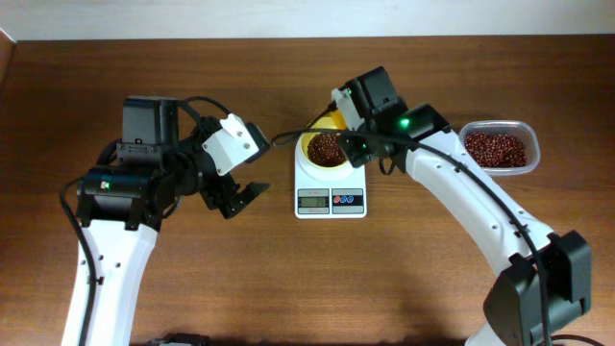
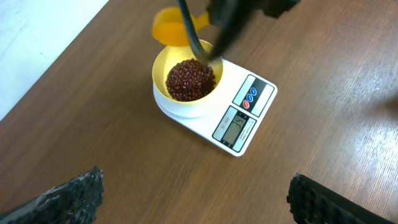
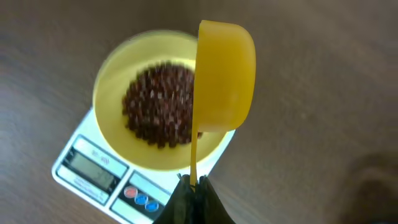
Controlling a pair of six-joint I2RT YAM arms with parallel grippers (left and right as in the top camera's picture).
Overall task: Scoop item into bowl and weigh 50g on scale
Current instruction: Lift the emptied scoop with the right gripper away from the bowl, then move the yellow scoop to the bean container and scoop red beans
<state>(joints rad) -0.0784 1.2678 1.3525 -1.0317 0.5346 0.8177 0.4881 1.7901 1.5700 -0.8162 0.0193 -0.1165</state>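
The pale-yellow bowl (image 1: 325, 151) stands on the white scale (image 1: 331, 188) and holds a pile of red-brown beans (image 1: 326, 146). It shows in the left wrist view (image 2: 186, 79) and the right wrist view (image 3: 155, 112) too. My right gripper (image 3: 194, 185) is shut on the handle of a yellow scoop (image 3: 225, 74), which is tipped on its side over the bowl's far rim. The scoop looks empty. My left gripper (image 1: 240, 197) is open and empty, over the table left of the scale (image 2: 242, 118).
A clear plastic tub (image 1: 500, 147) with more beans sits at the right. The scale's display and round buttons (image 1: 348, 201) face the front edge. Bare wooden table lies to the left and front.
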